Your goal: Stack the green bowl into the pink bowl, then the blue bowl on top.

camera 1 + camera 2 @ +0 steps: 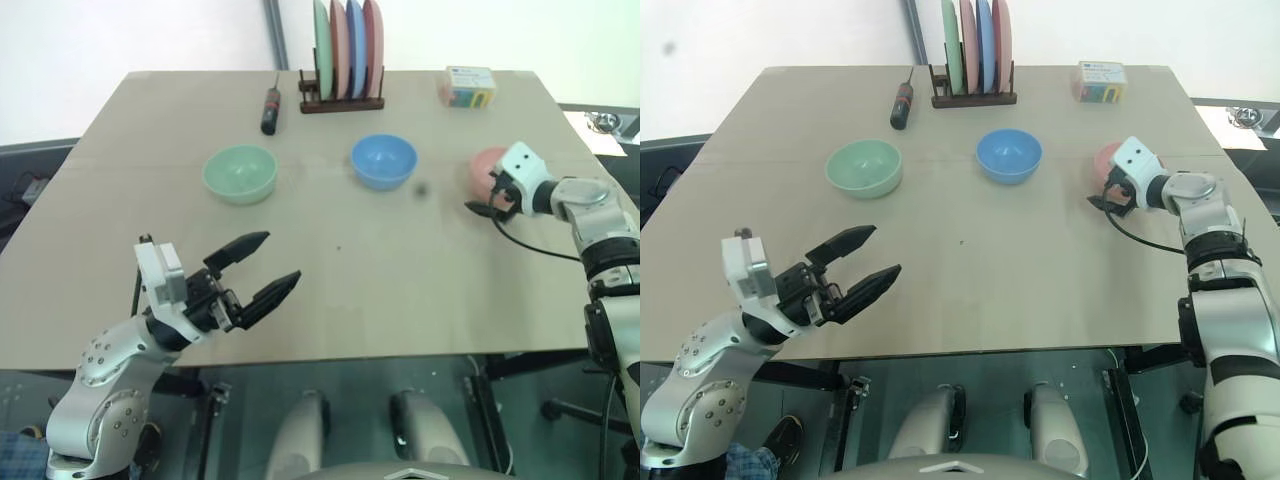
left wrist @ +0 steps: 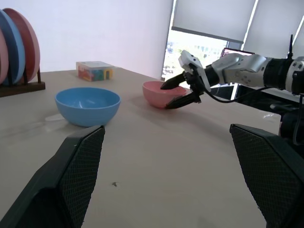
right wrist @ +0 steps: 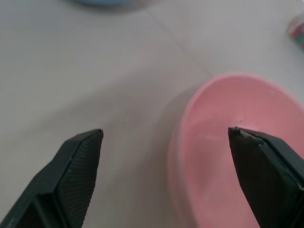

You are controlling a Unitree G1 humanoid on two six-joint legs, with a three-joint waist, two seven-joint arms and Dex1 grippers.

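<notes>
The green bowl (image 1: 240,173) sits left of centre on the table, with the blue bowl (image 1: 384,160) to its right. Farther right is the pink bowl (image 1: 482,168), partly covered by my right gripper (image 1: 488,195). That gripper is open and straddles the bowl's rim. In the right wrist view one finger (image 3: 266,175) hangs over the inside of the pink bowl (image 3: 223,142) and the other finger (image 3: 71,175) is outside it, over the table. My left gripper (image 1: 281,258) is open and empty above the table's near left part, well short of the green bowl.
At the back of the table a wooden rack (image 1: 342,102) holds several upright coloured plates. A screwdriver (image 1: 270,108) lies to its left. A colourful box (image 1: 468,87) sits at the back right. A black cable (image 1: 540,250) trails from the right wrist.
</notes>
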